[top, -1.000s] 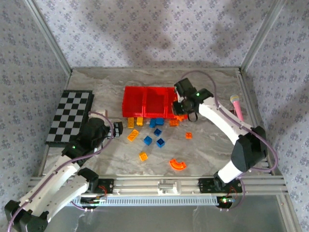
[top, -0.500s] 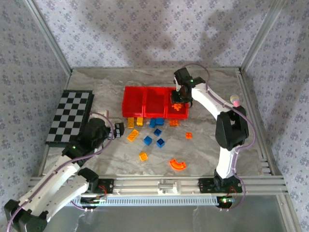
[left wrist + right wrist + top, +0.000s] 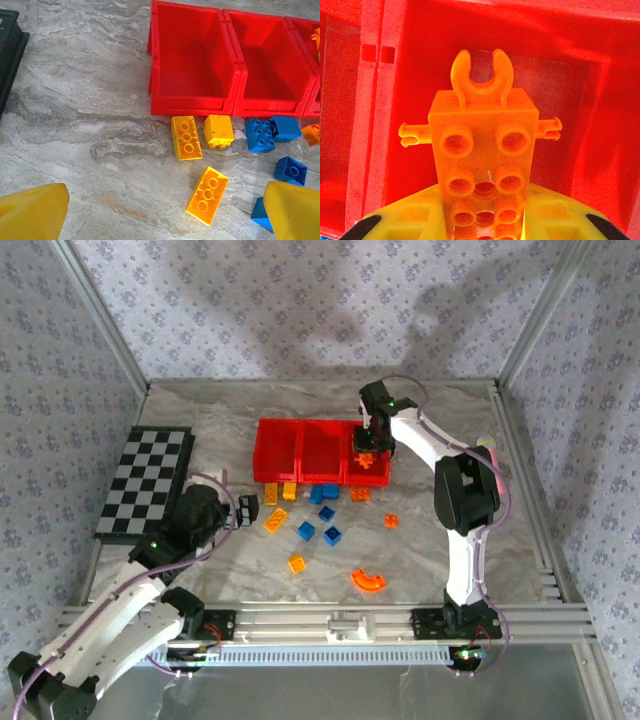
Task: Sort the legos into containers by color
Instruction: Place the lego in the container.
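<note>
Grips an orange clip brick in the right hand, closed on its lower end, over the rightmost red bin. Probably light, rigid, slick; best pinched across flat sides. Holds the left hand wide apart, empty, above yellow bricks on the tabletop.

I work in a lab-style robot test cell: a marble-look tabletop boxed in by aluminium extrusion rails and floral-patterned backdrop walls, with a checkered board lying on it.
</note>
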